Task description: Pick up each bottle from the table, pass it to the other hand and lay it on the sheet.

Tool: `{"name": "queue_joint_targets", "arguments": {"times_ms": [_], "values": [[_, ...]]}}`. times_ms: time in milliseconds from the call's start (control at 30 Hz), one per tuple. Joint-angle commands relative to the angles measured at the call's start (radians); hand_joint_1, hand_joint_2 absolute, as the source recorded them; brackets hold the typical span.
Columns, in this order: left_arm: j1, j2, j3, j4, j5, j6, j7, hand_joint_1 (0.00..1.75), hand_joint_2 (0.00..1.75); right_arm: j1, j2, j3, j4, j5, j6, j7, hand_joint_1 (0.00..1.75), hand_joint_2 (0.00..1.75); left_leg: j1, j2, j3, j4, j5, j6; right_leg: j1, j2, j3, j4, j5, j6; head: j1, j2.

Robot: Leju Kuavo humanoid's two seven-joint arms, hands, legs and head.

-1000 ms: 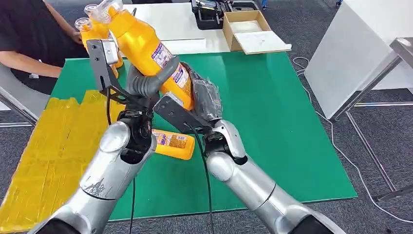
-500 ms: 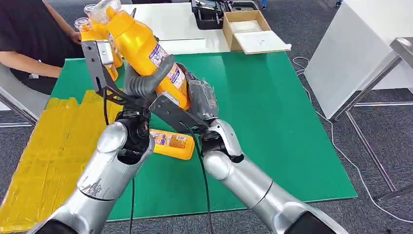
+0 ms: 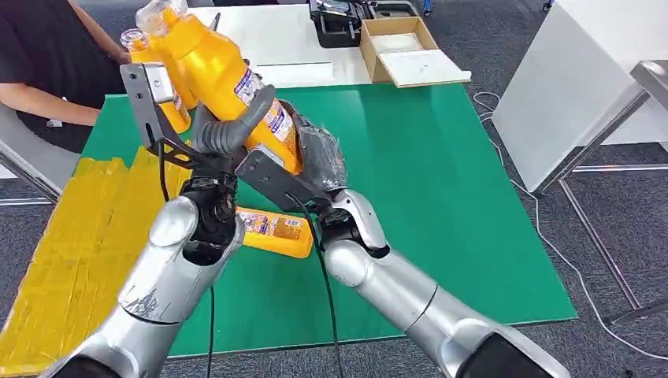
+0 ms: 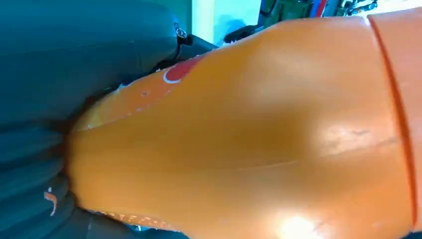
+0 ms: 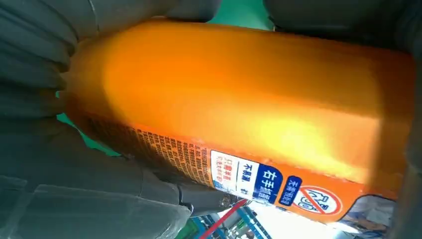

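Note:
A yellow bottle [image 3: 209, 59] with a clear cap is held tilted above the green table [image 3: 441, 197], its cap toward the far left. My left hand [image 3: 228, 130] wraps its middle, thumb over the label. My right hand [image 3: 319, 157] grips its lower end. Close up, the bottle [image 4: 249, 139] presses against my left hand [image 4: 74, 59], and the labelled bottle [image 5: 239, 99] lies inside my right hand [image 5: 74, 174]. A second bottle [image 3: 276, 228] lies on the table under my arms. Two more bottles stand at the far left. The yellow sheet [image 3: 71, 236] lies on the left.
A person [image 3: 39, 55] in a dark top sits at the far left, beside the standing bottles. An open cardboard box [image 3: 402, 51] and a dark case [image 3: 339, 24] sit on the white table behind. A white cabinet [image 3: 567, 79] stands to the right.
Both arms have carried the held bottle a little to the left. The other three bottles have stayed put.

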Motion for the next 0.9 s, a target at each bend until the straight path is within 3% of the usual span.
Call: {"name": "queue_joint_targets", "arguments": {"times_ms": [33,133,167,200,233,267,333,367,467,500,567,900], "values": [[-0.096,0.013,-0.101,0.036,0.022,-0.011,0.010,1.75,1.75,-0.002,-0.018,0.144,0.038,-0.008,0.011,-0.010,1.75,1.75,0.001,0.000,0.005,0.000,-0.002,-0.005,0.001,-0.002,0.006,-0.001,-0.002,-0.001,0.000,0.000],[-0.100,0.012,-0.100,0.039,0.027,-0.011,0.009,1.75,1.75,0.002,-0.020,0.142,0.038,-0.006,0.011,-0.010,1.75,1.75,0.001,-0.001,0.004,0.000,-0.001,-0.004,0.001,-0.002,0.005,-0.001,-0.002,-0.001,0.000,0.000],[-0.102,0.011,-0.101,0.040,0.032,-0.010,0.009,1.75,1.75,0.003,-0.020,0.141,0.038,-0.005,0.012,-0.010,1.75,1.75,0.001,0.000,0.010,0.000,-0.004,-0.007,0.001,-0.002,0.012,-0.002,-0.004,-0.002,0.000,0.000],[-0.106,0.012,-0.105,0.042,0.035,-0.010,0.008,1.75,1.75,0.009,-0.020,0.136,0.036,-0.003,0.008,-0.012,1.75,1.75,0.001,-0.001,0.003,0.000,-0.001,-0.004,0.001,-0.002,0.004,-0.001,-0.001,-0.001,0.000,0.000],[-0.107,0.012,-0.106,0.042,0.035,-0.010,0.008,1.75,1.75,0.010,-0.020,0.135,0.035,-0.003,0.007,-0.012,1.40,1.75,0.001,-0.001,0.005,0.000,-0.002,-0.005,0.001,-0.002,0.006,-0.001,-0.003,-0.002,0.000,0.000],[-0.107,0.013,-0.106,0.041,0.037,-0.008,0.007,1.75,1.75,0.017,-0.020,0.131,0.029,-0.003,0.001,-0.016,0.00,1.75,0.001,-0.001,0.006,0.000,-0.003,-0.005,0.001,-0.002,0.007,-0.001,-0.003,-0.002,0.000,0.000],[-0.106,0.019,-0.108,0.040,0.039,-0.009,0.005,1.75,1.75,0.023,-0.025,0.127,0.017,-0.008,0.010,-0.017,0.00,1.75,0.001,-0.001,0.002,0.000,-0.001,-0.003,0.001,-0.002,0.003,-0.001,-0.001,-0.001,0.000,0.000],[-0.105,0.021,-0.108,0.040,0.043,-0.011,0.004,1.75,1.75,0.027,-0.029,0.122,0.008,-0.015,0.020,-0.015,0.00,0.00,0.001,-0.001,0.004,0.000,-0.001,-0.004,0.001,-0.003,0.005,-0.001,-0.002,-0.001,0.000,0.000],[-0.102,0.021,-0.107,0.039,0.046,-0.013,0.002,1.75,1.75,0.028,-0.034,0.120,0.002,-0.013,0.028,-0.019,0.00,0.00,0.001,-0.001,0.003,0.000,-0.001,-0.004,0.001,-0.002,0.004,-0.001,-0.001,-0.001,0.000,0.000],[-0.102,0.021,-0.107,0.039,0.046,-0.013,0.002,1.75,1.75,0.028,-0.034,0.120,0.002,-0.013,0.028,-0.019,0.00,0.00,0.001,-0.001,0.010,0.000,-0.004,-0.007,0.001,-0.003,0.011,-0.002,-0.004,-0.002,0.000,0.000],[-0.102,0.021,-0.107,0.039,0.046,-0.013,0.002,1.75,1.75,0.028,-0.034,0.120,0.002,-0.013,0.028,-0.019,0.00,0.00,0.001,-0.001,0.002,0.000,-0.001,-0.003,0.001,-0.002,0.003,-0.001,-0.001,-0.001,0.000,0.000],[-0.096,0.020,-0.104,0.036,0.051,-0.015,-0.001,1.75,1.75,0.029,-0.036,0.115,-0.002,-0.014,0.046,-0.018,0.00,0.00,0.001,-0.001,0.003,0.000,-0.001,-0.004,0.001,-0.002,0.004,-0.001,-0.002,-0.001,0.000,0.000]]}}
